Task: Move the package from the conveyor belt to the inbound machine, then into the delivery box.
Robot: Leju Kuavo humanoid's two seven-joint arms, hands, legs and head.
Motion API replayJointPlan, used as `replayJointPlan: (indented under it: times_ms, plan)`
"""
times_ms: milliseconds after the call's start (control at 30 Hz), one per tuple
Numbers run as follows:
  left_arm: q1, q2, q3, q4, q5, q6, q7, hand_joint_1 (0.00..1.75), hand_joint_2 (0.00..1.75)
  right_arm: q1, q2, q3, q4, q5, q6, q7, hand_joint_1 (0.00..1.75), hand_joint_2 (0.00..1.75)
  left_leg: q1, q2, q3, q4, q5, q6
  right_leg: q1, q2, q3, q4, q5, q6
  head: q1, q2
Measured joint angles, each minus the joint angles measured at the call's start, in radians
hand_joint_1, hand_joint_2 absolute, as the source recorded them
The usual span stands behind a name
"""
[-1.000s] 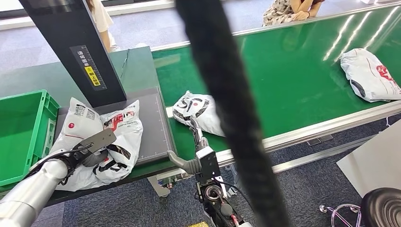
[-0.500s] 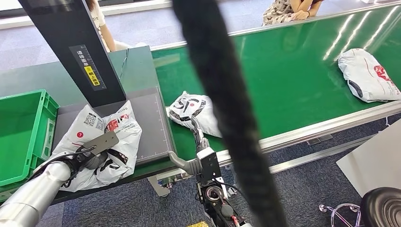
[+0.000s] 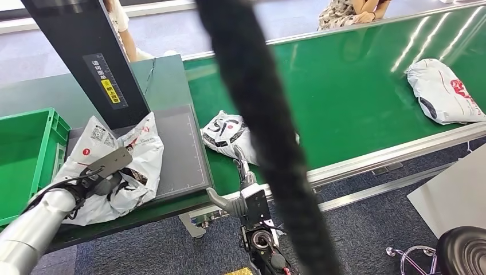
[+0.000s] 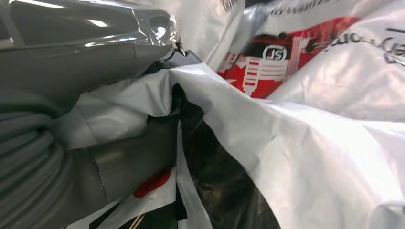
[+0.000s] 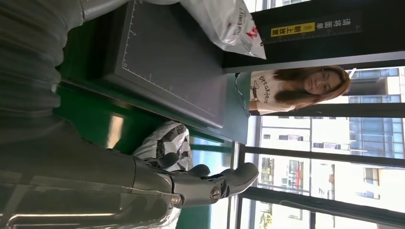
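A white plastic package (image 3: pixel 123 154) with red and black print lies crumpled on the dark scanner plate (image 3: pixel 180 149) of the inbound machine, and my left hand (image 3: pixel 100 180) grips its near side. The left wrist view shows the package (image 4: pixel 296 119) bunched between my thumb and fingers (image 4: pixel 124 152). My right hand (image 3: pixel 243 189) hangs open at the belt's near edge, holding nothing, just short of a second white package (image 3: pixel 229 132) on the green conveyor belt (image 3: pixel 355 97). A third package (image 3: pixel 444 91) lies far right on the belt. The green delivery box (image 3: pixel 26 152) stands left of the machine.
The machine's black post (image 3: pixel 86 57) rises behind the plate. A thick black cable (image 3: pixel 258 132) hangs across the middle of the head view. Two people stand beyond the belt (image 3: pixel 349 11) and the table (image 3: pixel 123 23). A stool (image 3: pixel 458 252) sits at the lower right.
My left hand has dragged the gripped package leftward across the plate toward the green box, crumpling it. The right hand has hardly moved.
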Motion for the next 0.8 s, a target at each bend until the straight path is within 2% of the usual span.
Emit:
replayJointPlan:
  times_ms: [200,467,800]
  plan:
    - [-0.101,0.041,0.053,-0.018,0.009,0.063,-0.032,1.75,1.75,0.001,0.000,-0.002,-0.001,0.001,0.017,0.000,0.00,1.75,0.000,0.000,-0.004,0.000,0.000,0.000,0.000,0.000,-0.004,0.000,0.000,0.000,0.000,0.000]
    - [-0.238,0.101,0.143,-0.063,-0.006,0.123,-0.027,1.75,1.75,0.003,0.000,-0.005,-0.011,0.012,0.033,0.015,0.00,1.75,0.000,0.000,-0.006,0.000,0.000,0.000,0.000,0.000,-0.007,0.000,0.000,0.000,0.000,0.000]
    - [-0.268,0.165,0.232,-0.099,-0.044,0.143,-0.043,1.75,1.75,0.004,0.002,-0.007,-0.015,0.021,0.040,0.021,0.00,1.75,0.000,0.001,-0.007,0.000,0.000,0.000,0.000,0.001,-0.007,0.001,0.000,0.000,0.000,0.000]
